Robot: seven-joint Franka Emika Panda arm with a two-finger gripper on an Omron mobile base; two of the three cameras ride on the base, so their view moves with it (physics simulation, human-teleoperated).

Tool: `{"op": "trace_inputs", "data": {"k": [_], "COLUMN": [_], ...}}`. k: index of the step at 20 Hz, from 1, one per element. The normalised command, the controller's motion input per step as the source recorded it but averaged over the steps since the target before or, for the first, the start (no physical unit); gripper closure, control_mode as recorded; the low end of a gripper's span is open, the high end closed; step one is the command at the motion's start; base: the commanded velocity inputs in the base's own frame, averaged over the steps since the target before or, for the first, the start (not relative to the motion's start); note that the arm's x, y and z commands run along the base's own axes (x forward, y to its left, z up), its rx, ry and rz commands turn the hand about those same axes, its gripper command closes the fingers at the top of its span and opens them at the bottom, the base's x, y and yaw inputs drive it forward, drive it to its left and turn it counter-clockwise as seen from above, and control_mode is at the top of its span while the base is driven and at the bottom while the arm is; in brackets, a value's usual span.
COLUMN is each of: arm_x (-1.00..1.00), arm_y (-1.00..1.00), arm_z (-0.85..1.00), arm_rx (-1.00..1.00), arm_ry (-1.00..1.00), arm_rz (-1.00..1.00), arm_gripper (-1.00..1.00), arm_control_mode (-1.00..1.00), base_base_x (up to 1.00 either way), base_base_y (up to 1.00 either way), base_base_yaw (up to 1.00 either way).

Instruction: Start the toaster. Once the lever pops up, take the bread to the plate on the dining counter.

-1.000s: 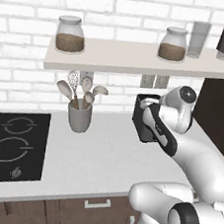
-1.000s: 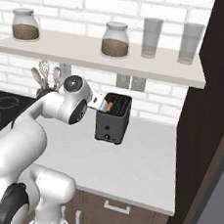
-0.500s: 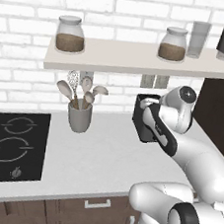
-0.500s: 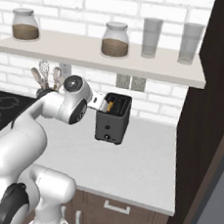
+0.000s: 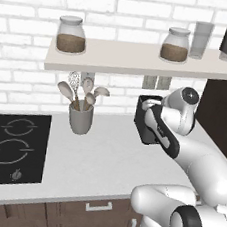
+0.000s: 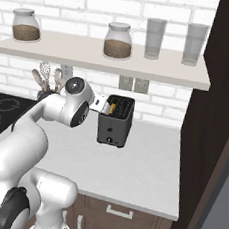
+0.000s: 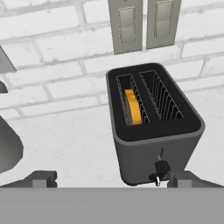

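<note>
The dark toaster (image 7: 153, 131) stands on the white worktop against the brick wall, also seen as a toaster (image 6: 115, 125) from the right and a toaster (image 5: 143, 123) partly behind my arm. A golden slice of bread (image 7: 133, 107) sits upright in its left slot, and shows as bread (image 6: 112, 108) from the right. The small lever (image 7: 160, 169) sticks out low on the front face. My gripper (image 7: 114, 180) hovers above and in front of the toaster, open, its fingertips (image 7: 41, 178) wide apart with nothing between them. The plate and the dining counter are out of view.
A grey utensil cup (image 5: 80, 120) stands left of the toaster, and a black hob (image 5: 11, 146) lies further left. A shelf (image 6: 102, 60) with jars and glasses hangs overhead. Wall switches (image 7: 127, 24) sit behind the toaster. A dark tall cabinet (image 6: 218, 123) closes the right side.
</note>
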Motion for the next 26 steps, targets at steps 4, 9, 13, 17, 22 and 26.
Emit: {"op": "trace_inputs", "data": {"k": [4, 9, 13, 17, 22, 26], "arm_x": [0.00, 0.00, 0.00, 0.00, 0.00, 0.00], "arm_y": [0.00, 0.00, 0.00, 0.00, 0.00, 0.00], "arm_z": [0.00, 0.00, 0.00, 0.00, 0.00, 0.00], "arm_rx": [0.00, 0.00, 0.00, 0.00, 0.00, 0.00], "arm_ry": [0.00, 0.00, 0.00, 0.00, 0.00, 0.00], "arm_rz": [0.00, 0.00, 0.00, 0.00, 0.00, 0.00], "arm_gripper": [-1.00, -1.00, -1.00, -1.00, -1.00, -1.00], "arm_control_mode": [-1.00, -1.00, -1.00, -1.00, -1.00, -1.00], "base_base_x": [0.00, 0.00, 0.00, 0.00, 0.00, 0.00], "base_base_y": [0.00, 0.00, 0.00, 0.00, 0.00, 0.00], "base_base_yaw": [0.00, 0.00, 0.00, 0.00, 0.00, 0.00]}}
